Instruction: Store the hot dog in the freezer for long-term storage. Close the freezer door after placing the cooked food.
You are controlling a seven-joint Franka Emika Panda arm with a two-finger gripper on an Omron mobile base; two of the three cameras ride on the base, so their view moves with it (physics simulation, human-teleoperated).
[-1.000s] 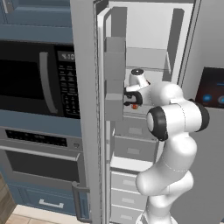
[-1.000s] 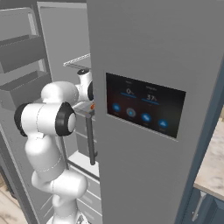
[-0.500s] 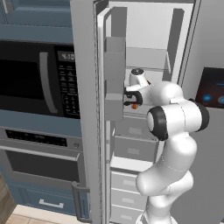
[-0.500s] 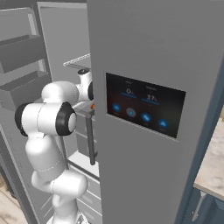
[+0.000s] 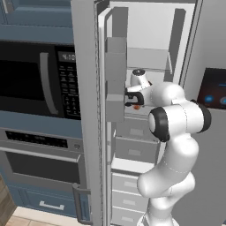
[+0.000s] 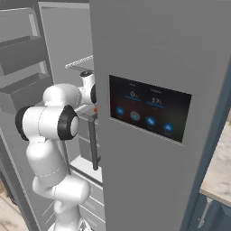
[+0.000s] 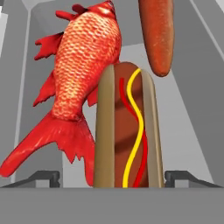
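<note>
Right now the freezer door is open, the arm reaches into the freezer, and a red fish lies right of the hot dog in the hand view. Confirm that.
One slip: in the hand view the red fish lies left of the hot dog, not right. The freezer door is open, arm inside the freezer.

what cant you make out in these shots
- Hand view: whether the hot dog rests on the shelf or is held; the grey band cuts off its near end.
- Left base view: the hand is half hidden by the freezer door bins.
- Right base view: the freezer interior is blocked by the touch-screen door.

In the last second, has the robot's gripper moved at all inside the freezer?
No. The gripper sits at the same spot beside the door bin as before, with the hot dog between its fingertips.
</note>
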